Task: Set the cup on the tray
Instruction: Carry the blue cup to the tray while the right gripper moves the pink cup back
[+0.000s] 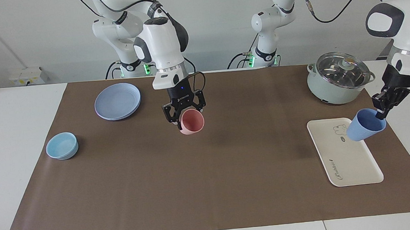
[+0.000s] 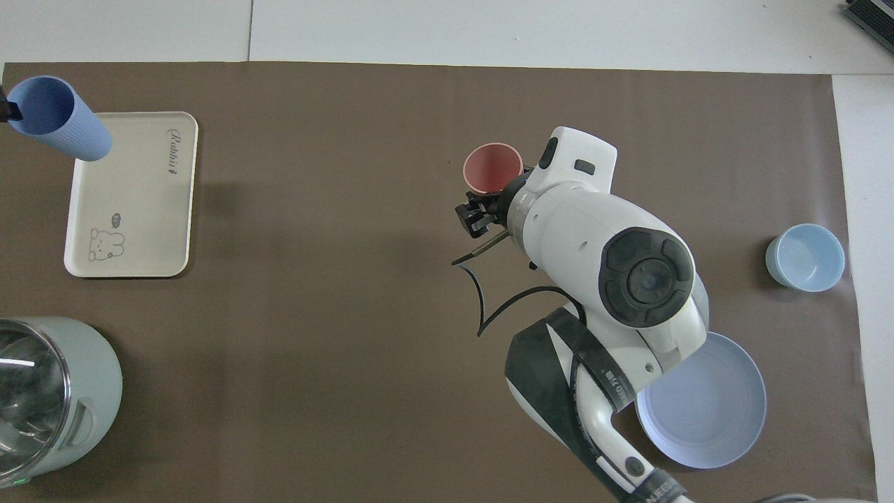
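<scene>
The periwinkle-blue ribbed cup [image 1: 365,124] hangs tilted in the air, its base over the cream-white tray [image 1: 349,162]. My left gripper [image 1: 383,111] is shut on the cup's rim. In the overhead view the cup [image 2: 59,119] shows over the tray's [image 2: 133,202] corner, and only a sliver of the left gripper [image 2: 7,110] shows at the picture's edge. My right gripper [image 1: 183,118] is shut on a pink tumbler [image 1: 191,122] and holds it above the middle of the brown mat. The overhead view also shows the pink tumbler [image 2: 492,169] and the right gripper [image 2: 482,209].
A pale green pot with a glass lid [image 1: 339,78] stands nearer to the robots than the tray; it also shows in the overhead view [image 2: 49,391]. A round blue plate [image 1: 117,101] and a low light-blue bowl [image 1: 62,146] sit toward the right arm's end.
</scene>
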Tool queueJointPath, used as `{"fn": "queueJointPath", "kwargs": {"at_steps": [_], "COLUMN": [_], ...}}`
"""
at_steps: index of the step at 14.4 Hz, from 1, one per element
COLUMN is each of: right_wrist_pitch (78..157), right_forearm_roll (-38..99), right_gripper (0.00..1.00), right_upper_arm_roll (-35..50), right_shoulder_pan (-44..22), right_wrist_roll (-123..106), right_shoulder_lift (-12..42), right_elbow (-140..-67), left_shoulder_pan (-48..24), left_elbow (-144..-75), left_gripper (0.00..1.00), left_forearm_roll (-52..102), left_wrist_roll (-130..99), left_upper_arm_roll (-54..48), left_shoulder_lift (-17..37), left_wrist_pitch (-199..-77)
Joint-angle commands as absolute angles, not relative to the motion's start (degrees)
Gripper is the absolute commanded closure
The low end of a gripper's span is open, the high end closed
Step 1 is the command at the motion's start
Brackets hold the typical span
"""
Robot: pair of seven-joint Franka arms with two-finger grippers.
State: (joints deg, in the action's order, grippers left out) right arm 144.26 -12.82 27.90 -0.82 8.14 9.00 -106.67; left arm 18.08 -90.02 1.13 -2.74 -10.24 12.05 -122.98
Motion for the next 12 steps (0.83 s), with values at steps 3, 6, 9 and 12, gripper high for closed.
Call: {"fn": "queueJointPath", "kwargs": {"at_steps": [3, 6, 9, 12], "right_wrist_pitch": [147.3, 149.06, 149.06, 148.19], "right_forearm_roll": [-10.48, 1.27, 14.2, 25.89], "right_gripper": [1.0, 1.0, 1.0, 1.0], "right_upper_arm_roll": [25.32, 22.33, 19.26, 16.18], "right_shoulder_pan": [0.53, 0.53, 0.53, 0.53], "right_wrist_roll": [-1.65, -15.15, -29.4, -42.23], "right_shoulder_lift": [9.14, 9.05, 9.05, 8.79], "right_elbow": [-105.73, -104.94, -104.15, -103.98], "left_shoulder_pan": [20.3, 20.92, 21.27, 23.29], "left_elbow": [-104.05, -104.24, -106.52, -106.7], "left_gripper": [1.0, 1.0, 1.0, 1.0], "left_forearm_roll": [3.24, 9.05, 9.32, 10.54], "left_wrist_roll": [0.7, 1.92, 4.82, 9.12], "left_upper_arm_roll": [-10.81, -10.81, -10.81, -10.9], "left_shoulder_lift": [10.28, 11.34, 12.74, 14.76], "left_wrist_pitch": [-137.53, -137.81, -139.91, -141.41]}}
